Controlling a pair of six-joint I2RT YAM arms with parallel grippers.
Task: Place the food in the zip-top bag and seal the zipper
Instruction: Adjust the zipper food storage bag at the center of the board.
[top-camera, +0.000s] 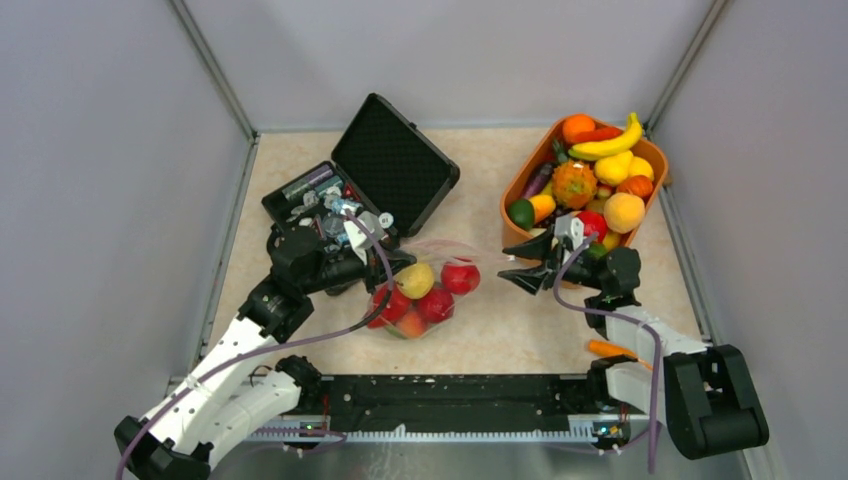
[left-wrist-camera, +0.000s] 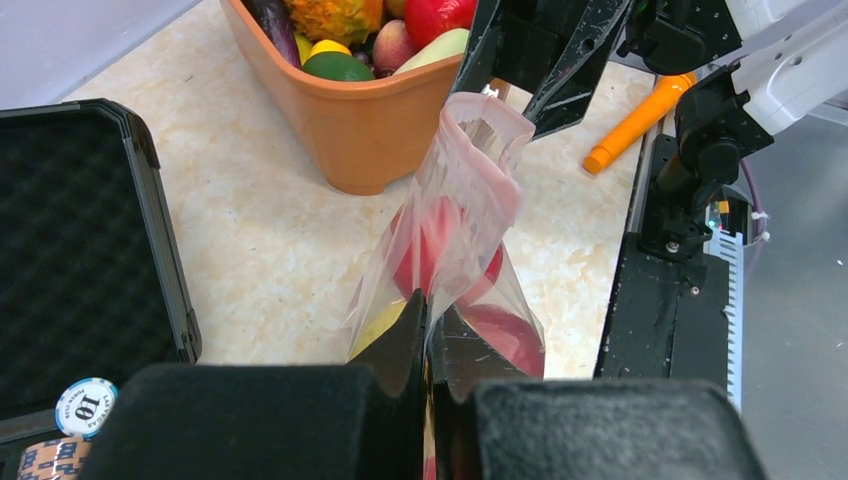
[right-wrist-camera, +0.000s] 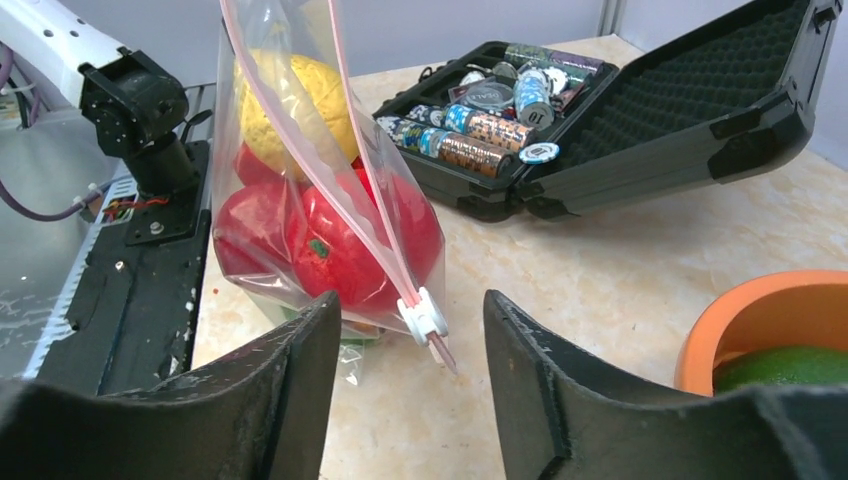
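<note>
**Bag's loaded, zipper not closed yet: here's what worries me**

Top view: the left end effector (top-camera: 388, 264) is clamped shut on one end of the zip-top bag (top-camera: 430, 285), which sits mid-tabletop (top-camera: 500, 335) with some of the food (top-camera: 436, 304) inside: red apples and a yellow pear. The right end effector (top-camera: 512, 265) is at the bag's other end, fingers about half open and holding nothing. Plenty more fruit sits in the orange basket (top-camera: 520, 180) behind it. The clear film barely shows from up here, so I can't trace the mouth edge.

Left wrist view: both fingers pinch the film with no gap. The bag stretches away toward the right arm's open fingers. The pinch point itself is hidden behind the black pads, so I can't tell how much plastic it actually has.

Right wrist view: the white slider (right-wrist-camera: 425, 318) on the zipper (right-wrist-camera: 398, 283) hangs between the open fingers, touching neither. The two pink strips spread apart higher up, so the mouth looks unsealed there.

My guess at risks: closing off-centre grabs film instead of the slider, or knocks it aside. Dragging the slider against a thin pinch could yank the bag free, and the fruit's weight won't help. The top of the bag is cut off in this view.
</note>
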